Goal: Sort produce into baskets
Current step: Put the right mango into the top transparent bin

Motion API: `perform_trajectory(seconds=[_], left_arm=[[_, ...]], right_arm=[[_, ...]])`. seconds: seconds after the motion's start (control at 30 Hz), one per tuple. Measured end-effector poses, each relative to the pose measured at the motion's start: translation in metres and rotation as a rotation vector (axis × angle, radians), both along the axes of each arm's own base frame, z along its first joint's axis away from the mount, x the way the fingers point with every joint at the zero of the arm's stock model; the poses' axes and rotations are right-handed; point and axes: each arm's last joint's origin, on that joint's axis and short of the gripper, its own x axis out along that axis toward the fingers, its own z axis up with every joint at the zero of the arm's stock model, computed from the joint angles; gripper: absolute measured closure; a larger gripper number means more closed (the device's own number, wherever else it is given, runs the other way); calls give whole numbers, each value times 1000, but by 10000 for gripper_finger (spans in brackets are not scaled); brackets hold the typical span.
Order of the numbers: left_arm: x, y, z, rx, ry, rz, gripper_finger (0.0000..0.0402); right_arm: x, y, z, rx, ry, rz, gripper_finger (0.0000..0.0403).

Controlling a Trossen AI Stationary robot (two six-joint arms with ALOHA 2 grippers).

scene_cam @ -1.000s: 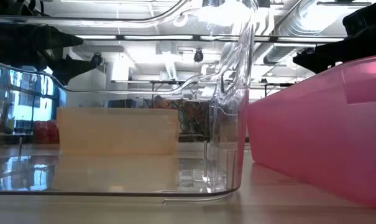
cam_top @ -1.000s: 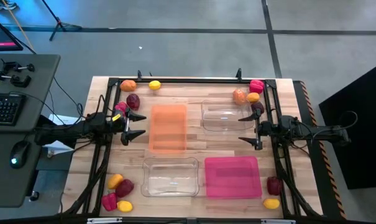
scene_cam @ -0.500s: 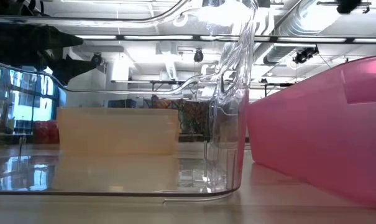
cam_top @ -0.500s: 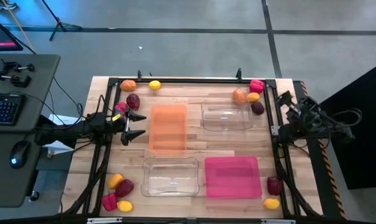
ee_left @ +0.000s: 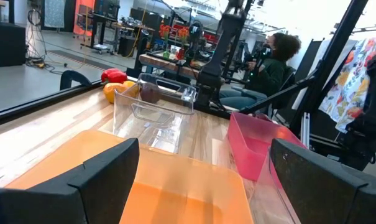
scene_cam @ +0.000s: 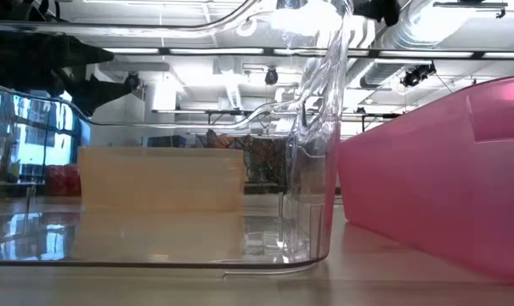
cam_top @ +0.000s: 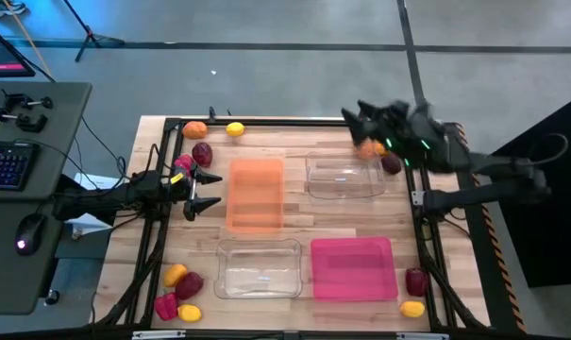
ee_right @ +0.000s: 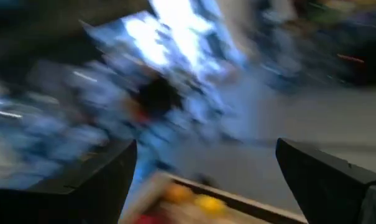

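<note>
high view / right gripper (cam_top: 361, 115): over the far right corner of the table (cam_top: 294, 215), blurred; fingers look parted, nothing between them.
high view / produce by right gripper: orange round one (cam_top: 364, 148) just beside it, maroon one (cam_top: 391, 164) a bit further, clear basket (cam_top: 344, 178) just past those.
high view / left gripper (cam_top: 212, 189): at the left side, fingers spread wide, empty; tips right at the edge of the orange basket (cam_top: 256, 194).
high view / produce by left gripper: maroon one (cam_top: 202, 153) and red pepper (cam_top: 182, 163) just beside it.
high view / rest: pink basket (cam_top: 353, 268), second clear basket (cam_top: 259, 267) on the near side, well apart from both grippers.
low view: clear basket wall (scene_cam: 312, 144), pink basket (scene_cam: 443, 170); left gripper visible at the upper left.
left wrist view: fingers (ee_left: 107, 180) wide apart over the orange basket (ee_left: 175, 193); clear basket (ee_left: 153, 112) ahead, pepper (ee_left: 114, 76) beyond it.
right wrist view: blurred; fingers (ee_right: 88, 180) apart, lemon (ee_right: 206, 204) well off across the table.
</note>
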Motion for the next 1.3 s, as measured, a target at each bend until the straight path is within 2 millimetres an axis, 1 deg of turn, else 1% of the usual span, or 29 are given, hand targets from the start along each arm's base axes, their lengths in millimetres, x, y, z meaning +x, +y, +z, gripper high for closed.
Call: perform_trajectory(seconds=[0.07,0.13,0.2,0.27,0.33,0.43,0.53,0.63,0.7,0.8,0.93,1.03,1.1,1.2,1.3], left_arm=[[0,0,0,0,0,0,50],[0,0,0,0,0,0,50],[0,0,0,0,0,0,50],[0,0,0,0,0,0,50],[0,0,0,0,0,0,50],[0,0,0,0,0,0,50],[0,0,0,0,0,0,50],[0,0,0,0,0,0,50],[0,0,0,0,1,0,50],[0,0,0,0,0,0,50],[0,0,0,0,0,0,50],[0,0,0,0,1,0,50],[0,0,0,0,0,0,50],[0,0,0,0,0,0,50],[0,0,0,0,0,0,50]], right_arm=[[4,-28,6,117,162,-87,27],[6,-57,3,233,317,-148,27],[3,-86,-4,332,454,-190,27],[-2,-116,-14,405,556,-220,27],[-6,-140,-29,497,613,-209,27],[-10,-162,-56,659,687,-83,27],[-14,-178,-89,828,833,-105,27],[-15,-197,-117,914,920,-106,27],[-12,-205,-132,964,927,-49,27],[-6,-213,-153,1012,972,-27,27],[1,-215,-171,1050,1028,0,27],[7,-209,-174,1043,1055,31,27],[6,-199,-177,1024,1051,41,27],[-1,-180,-185,1008,1008,17,27],[-9,-175,-179,948,904,-27,27]])
